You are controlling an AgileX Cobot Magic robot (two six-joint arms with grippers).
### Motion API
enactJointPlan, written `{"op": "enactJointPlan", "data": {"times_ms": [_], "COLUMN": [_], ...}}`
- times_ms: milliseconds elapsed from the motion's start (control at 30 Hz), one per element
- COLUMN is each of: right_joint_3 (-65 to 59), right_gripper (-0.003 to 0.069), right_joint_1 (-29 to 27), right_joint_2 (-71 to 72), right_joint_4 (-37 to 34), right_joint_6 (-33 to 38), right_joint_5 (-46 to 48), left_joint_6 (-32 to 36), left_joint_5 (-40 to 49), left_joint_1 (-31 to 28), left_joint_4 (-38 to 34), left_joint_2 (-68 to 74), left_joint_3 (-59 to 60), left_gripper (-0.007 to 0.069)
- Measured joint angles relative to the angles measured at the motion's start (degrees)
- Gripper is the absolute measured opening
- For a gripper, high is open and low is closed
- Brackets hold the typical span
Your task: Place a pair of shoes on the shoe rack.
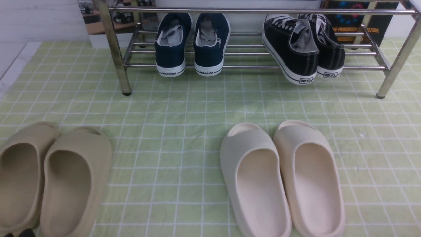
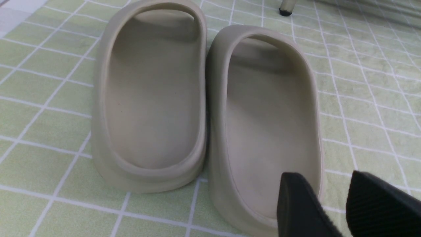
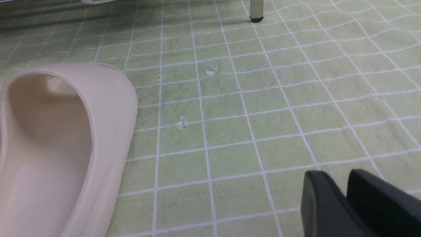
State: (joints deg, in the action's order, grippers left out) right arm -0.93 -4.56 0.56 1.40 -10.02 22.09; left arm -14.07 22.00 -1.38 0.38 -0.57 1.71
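Observation:
The two black canvas sneakers [image 1: 292,49] lie on the right part of the steel shoe rack [image 1: 250,11], heels toward me. The left one is tilted and its heel hangs over the front bar. My left gripper [image 2: 325,186] is open and empty, low over the heel end of a tan slide [image 2: 269,112]. Only a dark tip of it [image 1: 19,233] shows at the bottom left of the front view. My right gripper [image 3: 338,181] is partly open and empty, low over bare cloth, to the right of a cream slide [image 3: 59,141]. It is out of the front view.
Two navy "WARRIOR" sneakers [image 1: 192,42] sit on the rack's left part. A tan pair of slides [image 1: 52,177] lies front left and a cream pair [image 1: 283,177] front centre, on a green checked cloth [image 1: 171,108]. Rack legs [image 1: 113,49] stand on the cloth.

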Motion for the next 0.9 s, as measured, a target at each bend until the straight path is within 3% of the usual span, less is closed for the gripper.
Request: {"op": "enactJointPlan", "data": {"times_ms": [900], "right_joint_3": [0.0], "right_gripper": [0.017], "right_joint_1": [0.0], "right_joint_2": [0.0], "right_joint_4": [0.0], "right_joint_6": [0.0], "right_joint_5": [0.0], "left_joint_6": [0.0], "left_joint_5": [0.0], "left_joint_1": [0.0], "left_joint_4": [0.0], "left_joint_2": [0.0], "left_joint_3": [0.0], "left_gripper": [0.0238]}}
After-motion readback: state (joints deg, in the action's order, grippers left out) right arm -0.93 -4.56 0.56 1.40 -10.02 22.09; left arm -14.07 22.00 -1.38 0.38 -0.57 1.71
